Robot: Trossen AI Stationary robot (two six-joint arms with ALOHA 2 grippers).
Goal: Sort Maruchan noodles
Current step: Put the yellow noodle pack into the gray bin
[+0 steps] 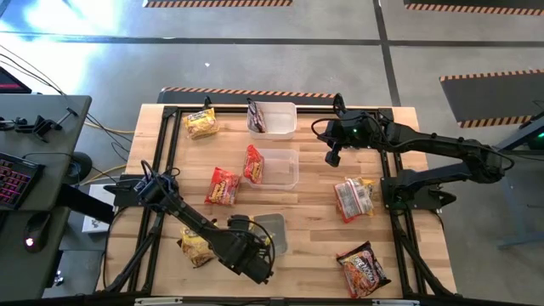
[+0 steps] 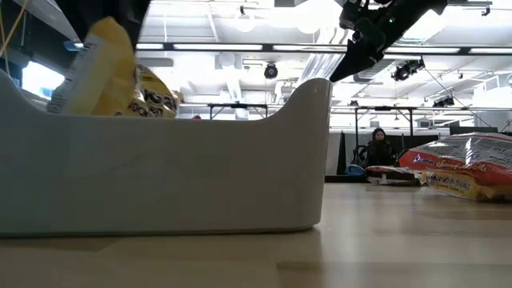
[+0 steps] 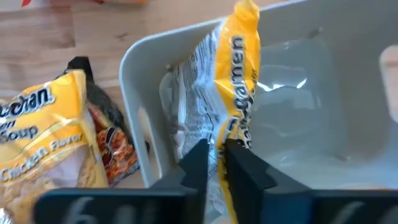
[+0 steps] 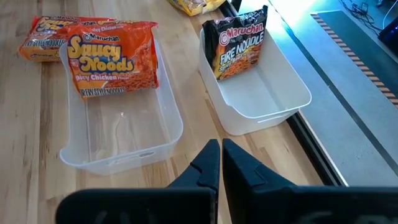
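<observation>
**Left gripper pinching a yellow packet inside the near tub**

The left gripper (image 3: 216,163) has its fingers nearly together on the edge of a yellow ramen packet (image 3: 239,93), which stands on edge just ahead of the fingertips, inside a grey-white tub (image 3: 134,68) and leaning near its wall. Just outside that wall, beside the gripper, a second yellow packet (image 3: 43,137) lies on the wooden table (image 3: 56,31) over a dark packet (image 3: 112,146).

The right gripper (image 4: 221,163) hangs above the far half of the table with its fingers closed on nothing. Below and ahead of it stand two tubs side by side: one (image 4: 171,134) holds an orange Saucy Noods packet (image 4: 112,59) propped against its far end, the other (image 4: 286,87) an upright black Fire Noodle packet (image 4: 239,46). Another orange packet (image 4: 40,40) lies on the table beyond the first tub.

In the overhead view, more packets lie well apart from both grippers: a pale one (image 1: 353,197) and a dark red one (image 1: 363,268) on the right arm's side.
</observation>
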